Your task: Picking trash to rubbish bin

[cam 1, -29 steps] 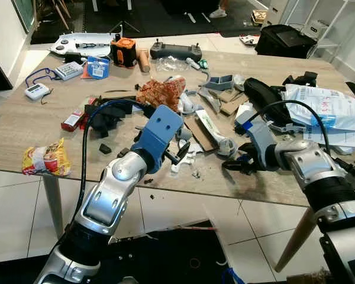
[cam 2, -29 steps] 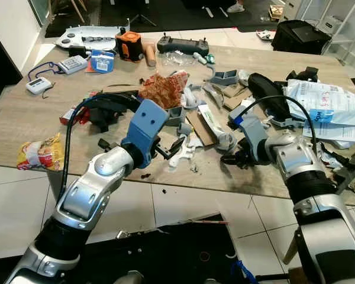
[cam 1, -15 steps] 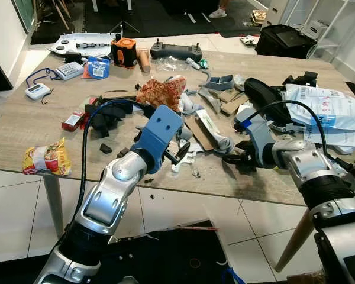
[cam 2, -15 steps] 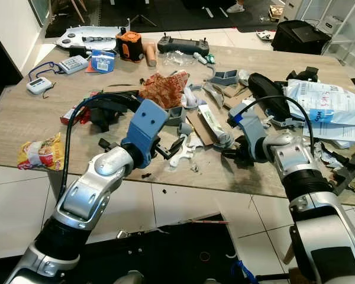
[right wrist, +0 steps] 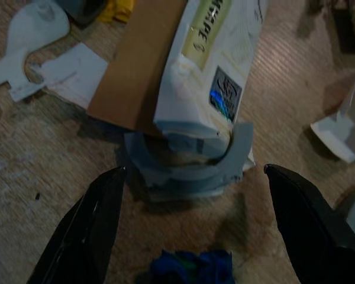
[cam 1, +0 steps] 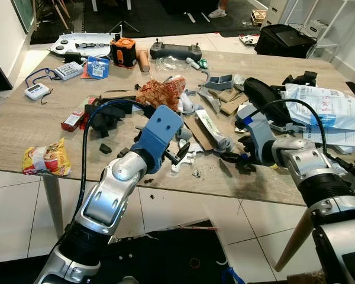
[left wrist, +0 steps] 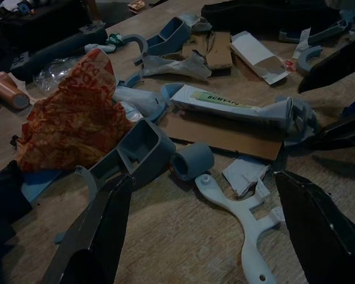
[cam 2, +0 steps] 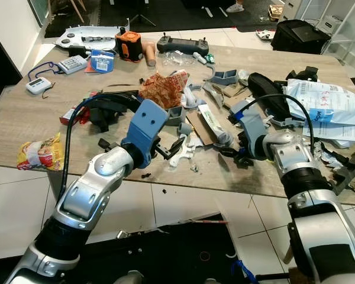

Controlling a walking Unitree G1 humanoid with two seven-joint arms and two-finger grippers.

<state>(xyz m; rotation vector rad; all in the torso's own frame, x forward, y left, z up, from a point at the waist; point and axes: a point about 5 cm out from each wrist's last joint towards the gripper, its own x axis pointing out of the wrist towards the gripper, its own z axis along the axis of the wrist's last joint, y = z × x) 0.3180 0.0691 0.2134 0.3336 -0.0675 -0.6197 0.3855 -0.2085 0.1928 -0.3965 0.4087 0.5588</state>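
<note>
Litter covers a wooden table [cam 1: 23, 127]: a crumpled red-orange wrapper [cam 1: 160, 93], a yellow snack bag [cam 1: 45, 158], a white carton with a green label [cam 1: 210, 127] on brown cardboard [right wrist: 139, 65], and grey plastic pieces. My right gripper [cam 1: 228, 158] is open just above the table. It faces the carton's [right wrist: 207, 59] crushed end and a curved grey piece [right wrist: 189, 163], with a blue scrap [right wrist: 189, 266] below it. My left gripper [cam 1: 180, 152] is open over a white plastic bracket [left wrist: 242, 219] and a grey cylinder [left wrist: 192, 161], holding nothing.
A black controller [cam 1: 174, 51], an orange device [cam 1: 123, 51] and a calculator [cam 1: 68, 70] lie at the far side. A black pouch [cam 1: 263, 94] and white mailer bags [cam 1: 322, 106] crowd the right. A flat black mat lies on the tiled floor below the table's near edge.
My right gripper has slid a little left and further in over the table, closer to the white carton's end. The left arm has stayed still.
</note>
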